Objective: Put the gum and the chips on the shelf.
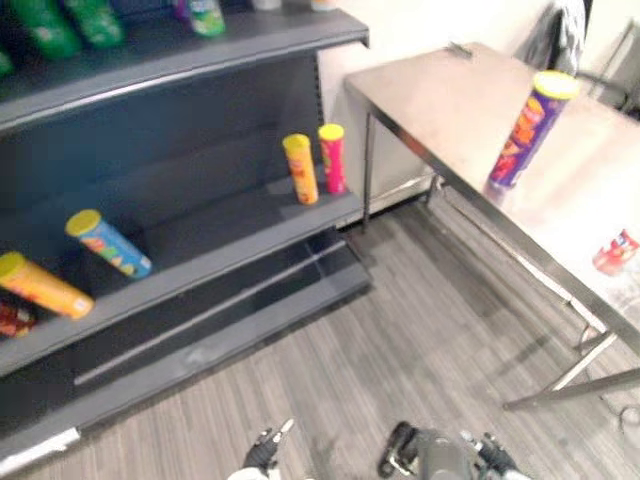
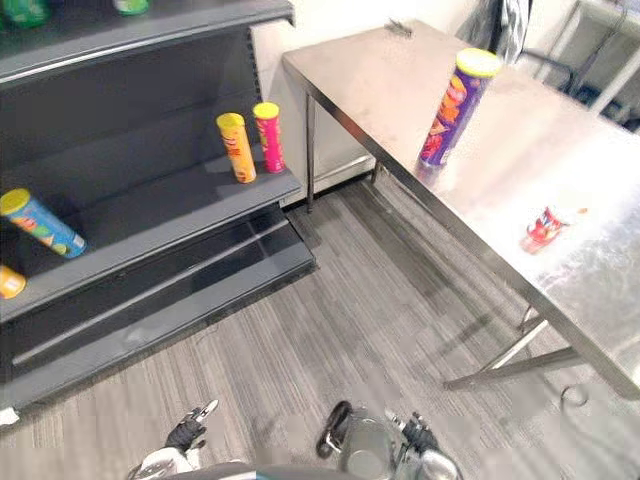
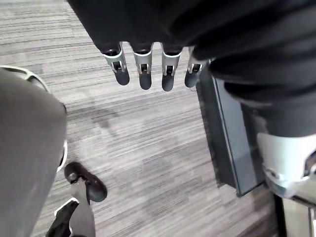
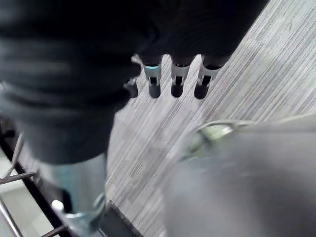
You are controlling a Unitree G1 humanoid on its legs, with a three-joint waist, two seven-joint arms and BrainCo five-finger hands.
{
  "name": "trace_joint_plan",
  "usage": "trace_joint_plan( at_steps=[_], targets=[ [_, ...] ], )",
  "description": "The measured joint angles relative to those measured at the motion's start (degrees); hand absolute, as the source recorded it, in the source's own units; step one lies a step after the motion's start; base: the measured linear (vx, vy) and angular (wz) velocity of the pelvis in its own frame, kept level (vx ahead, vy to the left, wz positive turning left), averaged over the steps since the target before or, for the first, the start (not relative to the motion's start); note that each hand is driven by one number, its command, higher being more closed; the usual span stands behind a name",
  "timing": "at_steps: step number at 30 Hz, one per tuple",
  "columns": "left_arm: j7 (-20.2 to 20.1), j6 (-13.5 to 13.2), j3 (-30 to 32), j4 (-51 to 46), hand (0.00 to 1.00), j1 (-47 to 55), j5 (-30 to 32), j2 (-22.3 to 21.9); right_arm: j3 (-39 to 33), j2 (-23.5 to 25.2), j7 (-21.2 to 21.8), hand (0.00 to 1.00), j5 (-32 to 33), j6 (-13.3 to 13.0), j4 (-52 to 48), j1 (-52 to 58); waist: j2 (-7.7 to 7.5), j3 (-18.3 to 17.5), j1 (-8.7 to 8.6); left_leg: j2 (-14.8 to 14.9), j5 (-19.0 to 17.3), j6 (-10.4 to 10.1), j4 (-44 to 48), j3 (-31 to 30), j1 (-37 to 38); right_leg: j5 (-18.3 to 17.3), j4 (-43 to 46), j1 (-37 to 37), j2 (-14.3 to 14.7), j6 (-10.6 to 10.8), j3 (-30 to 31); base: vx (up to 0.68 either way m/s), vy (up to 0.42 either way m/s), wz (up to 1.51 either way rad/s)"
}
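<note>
Steel table (image 2: 380,80) is standing on the robot's right. The chips (image 2: 455,105), a tall purple can w/ a yellow lid, are standing upright on it, near the edge facing the shelf (image 1: 230,235). The gum (image 2: 545,226), a small red pack, is lying on the same tabletop, nearer the robot & well apart from the chips. Neither is sitting on the shelf yet.

Dark grey shelf is standing on the robot's left, across a strip of grey plank floor (image 1: 400,330) from the table. On its middle board a yellow can (image 1: 300,168) & a pink can (image 1: 333,157) are standing upright just beside each other at the end nearest the table. Further along the same board a blue can (image 1: 108,243) is standing upright, w/ an orange can (image 1: 42,286) standing near it. Green bottles (image 1: 45,25) are sitting on the top board.

Left hand (image 3: 143,64) is hanging over the floor beside the shelf's base, fingers straight, in a row w/ small gaps, gripping nothing. Right hand (image 4: 177,74) is also hanging over the floor, fingers straight & side by side, gripping nothing. Both hands are sitting low & well away from the gum & chips.
</note>
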Motion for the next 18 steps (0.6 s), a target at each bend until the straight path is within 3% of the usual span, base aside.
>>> trace_joint_plan(
  at_steps=[1,3,5,7,11,14,16,17,18],
  targets=[
    [-0.14,-0.07,-0.31,-0.05,0.00,-0.18,0.35,-0.69,-0.23,-0.40,0.05,0.00,0.29,0.09,0.29,-0.26,1.00,0.15,0.02,-0.19,-0.65,-1.03,-3.11,-0.22,1.36,-0.33,-1.40,1.32,0.91,-0.47,-0.02,0.15,-0.029,-0.37],
    [-0.44,-0.08,-0.32,-0.09,0.00,-0.34,1.80,-0.89,-0.28,-0.40,0.05,0.00,0.42,0.15,0.49,-0.30,1.26,0.18,0.11,-0.09,1.16,-0.95,-7.38,-0.70,2.07,-0.75,-1.75,2.38,1.57,-0.62,-0.06,0.00,-0.003,-0.15],
    [-0.89,-0.08,-0.18,-0.32,0.00,-0.52,1.88,-0.65,0.13,-0.13,0.31,0.00,0.44,0.15,0.25,-0.32,0.79,-0.01,0.38,-0.22,1.59,-0.96,-7.60,-0.35,2.59,-1.80,-2.32,3.39,1.61,0.82,0.03,-0.02,0.005,-0.03],
    [-1.14,0.00,-0.14,-0.71,0.00,-0.48,1.86,0.43,1.40,1.35,1.11,0.00,0.48,0.15,0.16,-0.08,-1.57,-0.03,0.54,-1.51,1.56,-0.94,-7.14,0.00,2.33,-2.57,-7.37,5.17,1.82,2.32,0.19,0.03,0.035,0.02],
    [-1.00,0.07,-0.28,-0.71,0.00,-0.49,1.86,0.54,1.83,1.42,1.24,0.00,0.48,0.15,-0.05,-0.01,-1.64,0.00,0.45,-1.89,1.01,-1.22,-6.72,1.68,2.33,-1.86,-8.56,4.75,1.91,3.42,1.25,0.01,0.056,-0.17],
    [-0.87,0.09,-1.82,-0.59,0.00,-0.98,1.88,0.71,1.81,1.35,1.24,0.00,0.55,0.08,-0.69,-0.41,-1.35,0.00,0.38,-1.86,-1.42,-1.18,-5.34,4.72,0.75,-4.60,-2.63,0.04,0.73,3.32,2.95,0.03,-0.006,-0.39],
    [-0.70,0.24,-2.28,-0.51,0.00,-1.53,1.91,1.13,1.75,1.04,1.16,0.00,0.93,0.07,-1.00,-0.28,-1.70,0.08,0.33,-0.20,-5.63,-3.58,4.27,6.88,-1.68,-9.39,3.62,-2.18,-1.18,2.81,4.10,0.07,-0.078,-0.37],
    [-0.53,0.23,-2.31,-0.51,0.00,-1.74,1.92,1.21,1.86,0.84,1.13,0.00,1.07,0.11,-0.91,-0.18,-1.85,0.08,0.25,1.20,-6.47,-4.71,9.66,7.64,-3.15,-10.04,4.25,-2.09,-1.18,2.91,4.70,0.12,-0.152,-0.39],
    [-0.10,0.20,-2.28,-0.61,0.00,-1.94,1.86,1.16,2.08,0.29,1.07,0.00,1.14,0.08,-0.64,-0.08,-1.48,0.17,0.26,4.35,-6.70,-4.99,19.62,8.67,-5.83,-10.75,4.41,-1.42,-0.58,2.87,5.42,0.13,-0.196,-0.64]
  ],
)
